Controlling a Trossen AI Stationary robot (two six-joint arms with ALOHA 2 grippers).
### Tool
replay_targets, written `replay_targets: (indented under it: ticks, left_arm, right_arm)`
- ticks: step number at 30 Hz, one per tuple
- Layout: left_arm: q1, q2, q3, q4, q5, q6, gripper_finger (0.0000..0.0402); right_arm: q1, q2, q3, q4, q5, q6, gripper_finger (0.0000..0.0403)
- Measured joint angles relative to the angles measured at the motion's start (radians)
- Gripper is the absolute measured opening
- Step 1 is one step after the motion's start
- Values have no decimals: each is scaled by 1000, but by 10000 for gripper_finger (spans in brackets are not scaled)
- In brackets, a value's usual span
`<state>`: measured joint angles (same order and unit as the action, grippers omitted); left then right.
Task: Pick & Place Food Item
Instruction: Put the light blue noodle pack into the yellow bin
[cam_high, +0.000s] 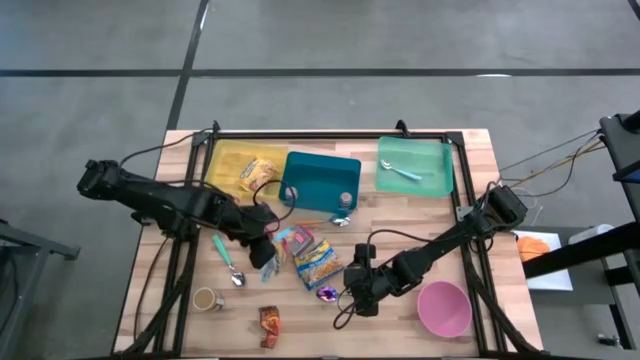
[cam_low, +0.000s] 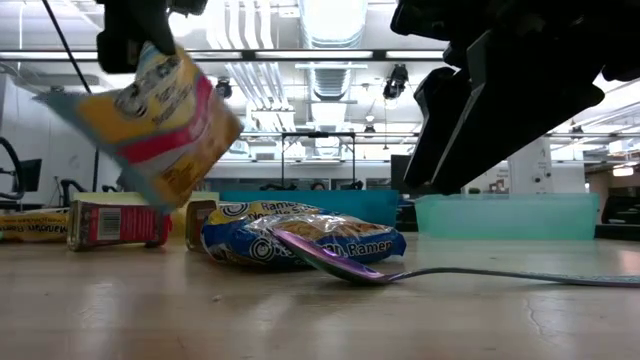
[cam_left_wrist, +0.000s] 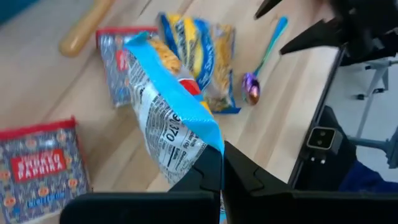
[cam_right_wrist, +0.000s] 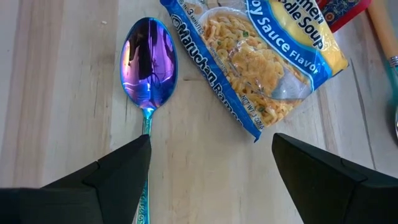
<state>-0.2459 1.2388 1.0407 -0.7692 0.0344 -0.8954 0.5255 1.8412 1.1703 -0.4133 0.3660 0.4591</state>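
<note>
A snack packet (cam_left_wrist: 168, 124) with a blue edge and a white printed back hangs above the table, and my left gripper (cam_left_wrist: 222, 155) is shut on it. In the low view this packet (cam_low: 150, 120) shows yellow and red, tilted, clear of the wood. A ramen noodle packet (cam_right_wrist: 273, 56) lies flat at the table's middle. Beside it lies a purple spoon (cam_right_wrist: 148, 59). My right gripper (cam_right_wrist: 211, 168) stands open just above the spoon's handle, near the ramen, with nothing between its fingers. My left gripper pinches the snack packet's blue-edged corner (cam_left_wrist: 208, 134) between its two fingers. The fingers come from above, slanting down. The packet hangs tilted below them (cam_low: 135, 35), lifted clear of the table.
At the far side stand a yellow tray (cam_high: 232, 160), a teal bin (cam_high: 320, 178) and a green tray (cam_high: 415, 165). Two paprika packets (cam_left_wrist: 40, 165) lie below the left gripper. A pink bowl (cam_high: 443, 308), a cup (cam_high: 207, 298), a small snack packet (cam_high: 269, 325) and a teal-handled spoon (cam_high: 228, 262) lie near the front.
</note>
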Motion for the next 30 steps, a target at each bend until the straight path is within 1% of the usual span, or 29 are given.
replay_targets:
  ticks: [5,9,13,15,20,30]
  left_arm:
    - [11,0,85,-60,-56,49,0]
    - [22,0,187,-158,-136,95,0]
    - [59,0,290,-251,-200,142,0]
    - [95,0,330,-285,-226,158,0]
    - [242,0,387,-358,-230,205,0]
    - [675,17,393,-427,-206,307,0]
  right_arm:
    - [0,0,0,2,1,-3,331]
    - [0,0,0,6,2,-3,331]
    - [0,0,0,10,3,-7,331]
    - [0,0,0,11,3,-7,331]
    - [0,0,0,11,3,-10,331]
    - [0,0,0,11,3,-19,331]
